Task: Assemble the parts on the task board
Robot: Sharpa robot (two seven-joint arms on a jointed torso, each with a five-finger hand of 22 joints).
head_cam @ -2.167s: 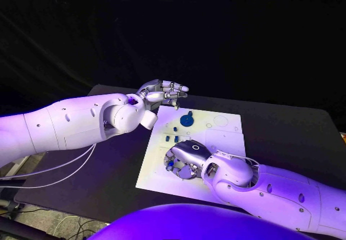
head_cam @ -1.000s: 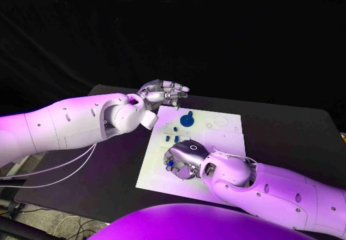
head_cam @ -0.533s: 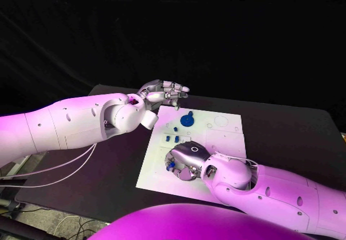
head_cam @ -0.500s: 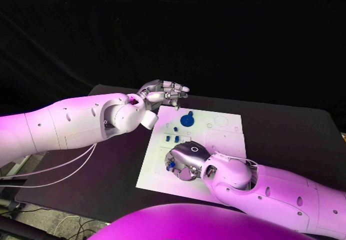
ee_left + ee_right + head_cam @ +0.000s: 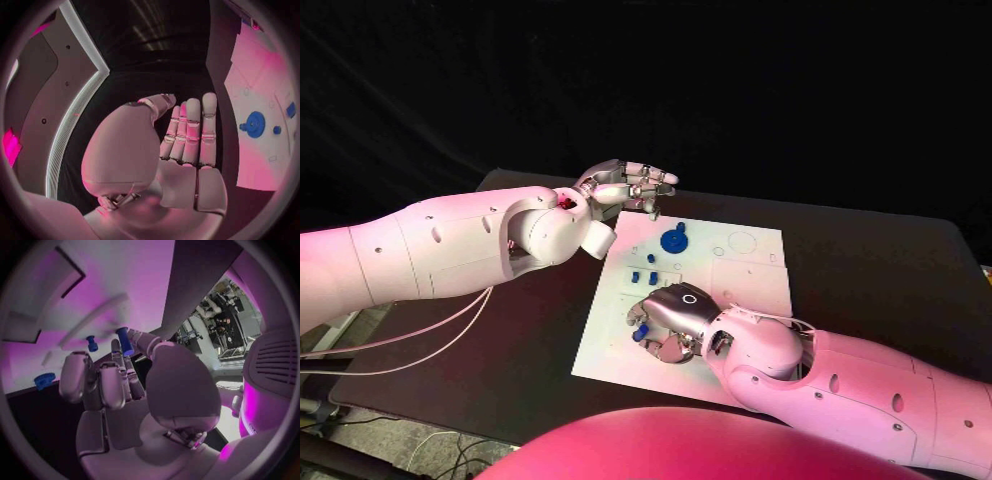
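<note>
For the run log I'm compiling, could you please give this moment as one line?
right hand: holds blue peg over task board | left hand: holds nothing, at board's far corner | blue gear: on board

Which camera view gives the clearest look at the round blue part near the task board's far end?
The left wrist view: the round blue part lies unobstructed on the white task board, its disc shape with a hub plain. The head view shows it smaller, just in front of the left robot hand. In the right wrist view I cannot tell it apart.
</note>
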